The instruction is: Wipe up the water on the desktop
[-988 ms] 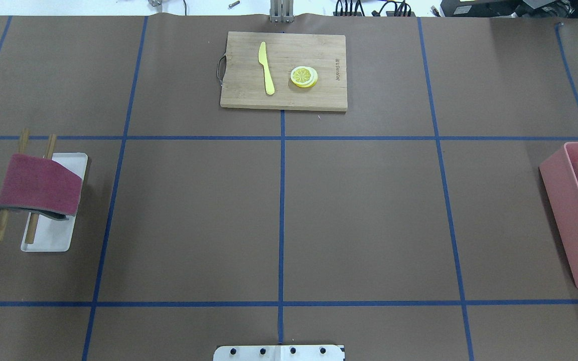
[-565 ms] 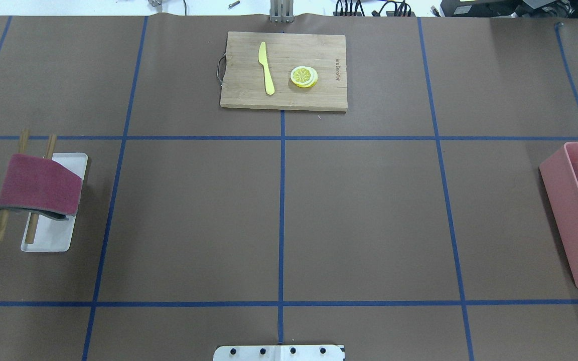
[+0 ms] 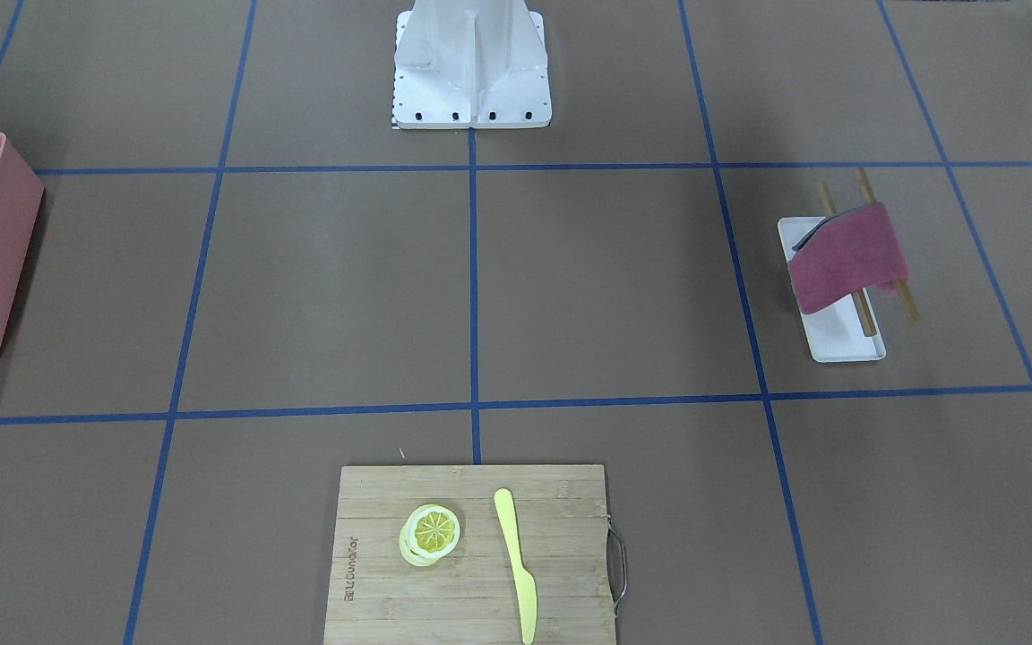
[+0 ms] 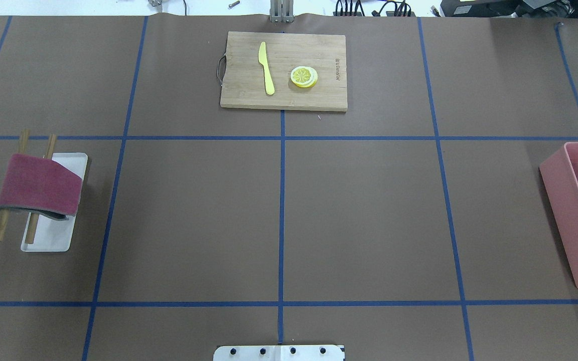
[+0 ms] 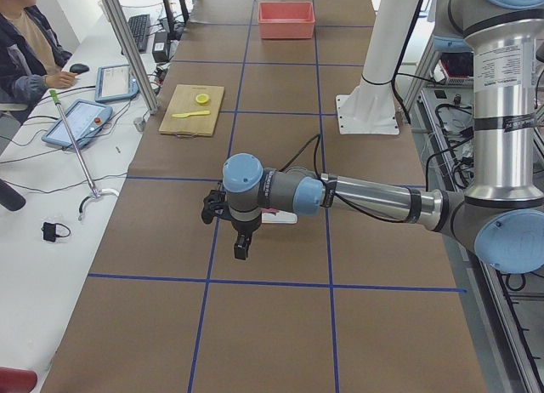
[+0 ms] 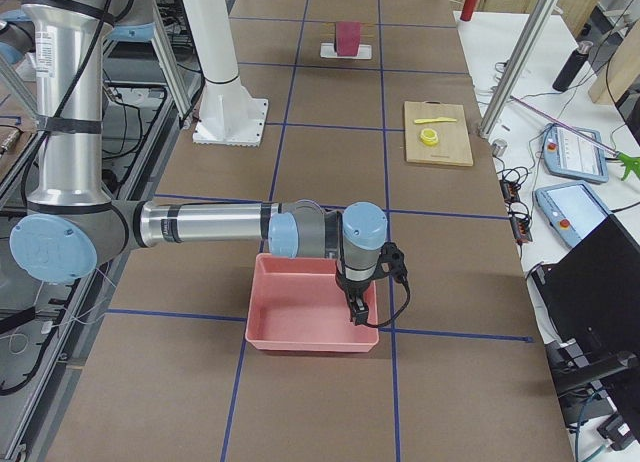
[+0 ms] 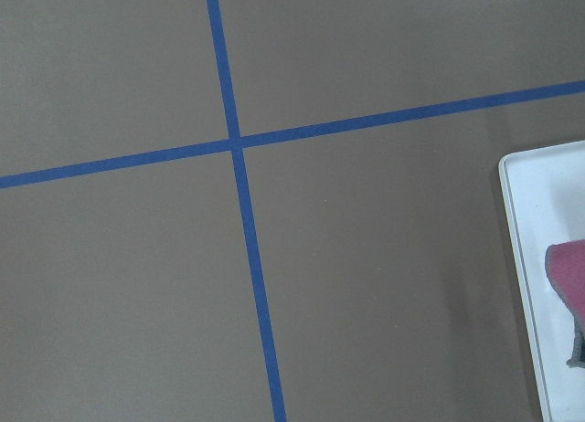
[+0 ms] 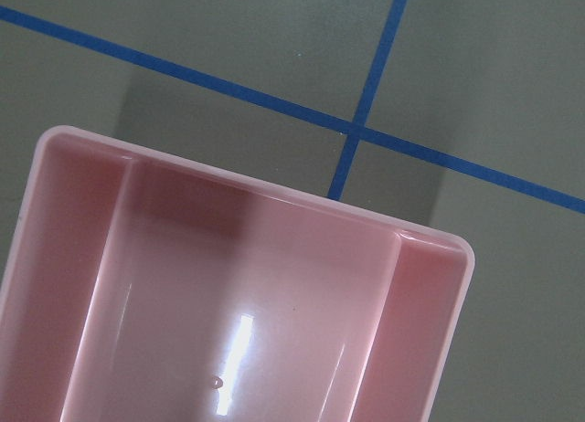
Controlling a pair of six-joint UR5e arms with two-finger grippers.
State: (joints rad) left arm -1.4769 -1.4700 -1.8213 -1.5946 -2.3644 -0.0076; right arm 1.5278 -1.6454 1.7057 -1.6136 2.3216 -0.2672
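The desktop [image 4: 193,215] is a matte brown surface with blue tape lines; I make out no water on it. A dark red cloth [image 4: 38,185] hangs over two wooden rods [image 4: 2,228] above a white tray [image 4: 50,235] at the left side; its edge shows in the left wrist view [image 7: 571,285]. My left gripper [image 5: 242,247] hovers beside that tray and shows only in the exterior left view; it is open. My right gripper [image 6: 357,312] hangs over the pink bin [image 6: 300,327], seen only in the exterior right view; it is open.
A bamboo cutting board [image 4: 314,47] at the far middle carries a yellow knife [image 4: 267,67] and lemon slices [image 4: 304,76]. The pink bin [image 4: 577,215] stands at the right edge. The robot's white base plate [image 4: 279,352] is at the near middle.
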